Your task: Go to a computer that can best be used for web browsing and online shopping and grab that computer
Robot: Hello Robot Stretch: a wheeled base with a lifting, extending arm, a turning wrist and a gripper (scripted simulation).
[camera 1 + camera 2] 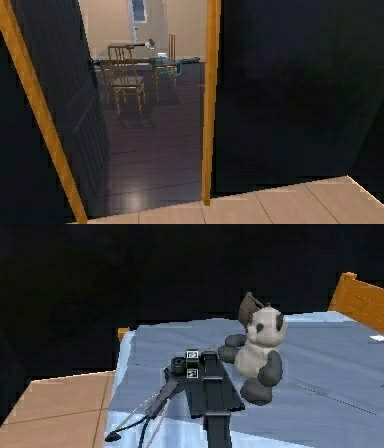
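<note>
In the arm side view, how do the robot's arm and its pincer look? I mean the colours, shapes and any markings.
The arm is a dark, almost black bar with square edges. Near its far end sit two small white squares with black marks on them. Left of these, the pincer has a dark, blocky body and two thin, dark fingers that look like bent wire.

Dark wall (290,90), wooden chair (127,82), blue bed (330,364)

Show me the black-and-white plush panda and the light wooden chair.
Black-and-white plush panda (266,326): arm side view, on its head.
Light wooden chair (128,89): forward view, on its seat.
</note>
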